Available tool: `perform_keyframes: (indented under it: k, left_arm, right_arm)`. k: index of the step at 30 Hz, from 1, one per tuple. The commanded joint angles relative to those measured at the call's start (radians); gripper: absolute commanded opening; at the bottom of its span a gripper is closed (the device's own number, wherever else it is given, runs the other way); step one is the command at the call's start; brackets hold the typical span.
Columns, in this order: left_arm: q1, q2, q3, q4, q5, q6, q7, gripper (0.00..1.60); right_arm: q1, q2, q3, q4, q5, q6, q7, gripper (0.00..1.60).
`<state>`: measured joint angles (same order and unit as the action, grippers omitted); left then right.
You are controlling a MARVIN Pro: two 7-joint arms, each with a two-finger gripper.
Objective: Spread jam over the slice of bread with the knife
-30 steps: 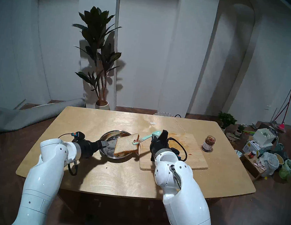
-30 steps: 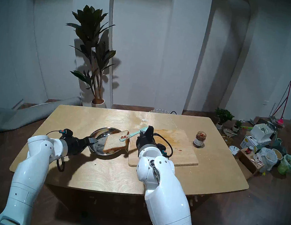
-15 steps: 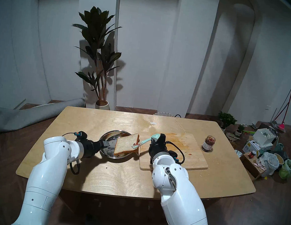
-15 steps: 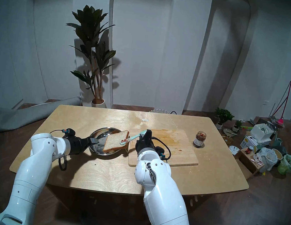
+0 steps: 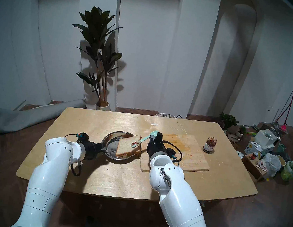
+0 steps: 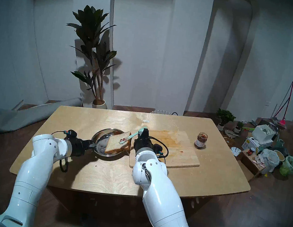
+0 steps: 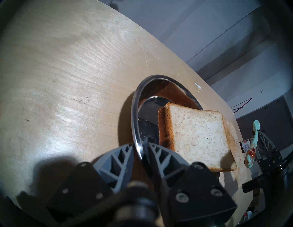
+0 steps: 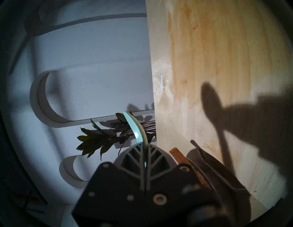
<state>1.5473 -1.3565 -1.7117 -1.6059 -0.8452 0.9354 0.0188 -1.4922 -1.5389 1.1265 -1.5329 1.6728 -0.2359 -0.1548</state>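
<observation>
The slice of bread [image 5: 128, 146] lies tilted in a round metal pan [image 5: 109, 139], one edge propped over the pan's rim on the side toward the cutting board [image 5: 192, 154]; a second, darker slice seems to sit under it. It looks light, soft and easy to tear or push about, so I judge it needs a flat, gentle stroke and a steady pan, not a grip on the bread itself. The knife [image 5: 143, 139] is a thin, stiff plastic thing; its jam-smeared tip hangs over the bread's upper corner, and whether it touches I cannot tell. The right gripper [image 8: 145, 152] is closed tight on the knife near its rounded end. The left gripper [image 7: 142, 150] has its fingers pinched onto the near rim of the pan, which looks smooth and likely slippery. The jam [image 5: 209, 144] stands in its open jar on the table [image 5: 84, 120], beyond the board and well apart from the pan.

The table is pale wood, the board stained reddish. Behind stand white arched walls and a tall plant [image 5: 97, 47]; bags and boxes [image 5: 270, 159] crowd the floor on the right.
</observation>
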Motion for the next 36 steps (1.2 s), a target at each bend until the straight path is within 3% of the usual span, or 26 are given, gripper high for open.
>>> perform_keyframes:
  k: [1, 7, 14, 24, 36]
  left_arm:
    - [-0.023, 0.0, 0.005, -0.017, 0.009, -0.011, 0.008, 0.63]
    - [-0.028, -0.002, 0.008, -0.012, 0.01, -0.011, 0.02, 0.55]
    - [-0.03, 0.001, 0.013, -0.006, 0.009, -0.013, 0.02, 0.3]
    - [-0.033, 0.002, 0.016, -0.007, 0.006, -0.011, 0.018, 0.41]
    - [-0.035, 0.005, 0.024, -0.006, 0.005, -0.01, 0.022, 0.38]
  right_arm:
    - [0.027, 0.001, -0.033, 0.03, -0.073, -0.02, 0.116, 0.0]
    - [0.048, -0.009, -0.033, 0.103, -0.09, -0.043, 0.171, 0.0]
    - [0.064, -0.023, -0.035, 0.149, -0.087, -0.054, 0.194, 0.0]
    - [0.087, -0.044, -0.039, 0.182, -0.073, -0.05, 0.203, 0.0]
    - [0.121, -0.063, -0.077, 0.276, -0.104, -0.075, 0.221, 0.0]
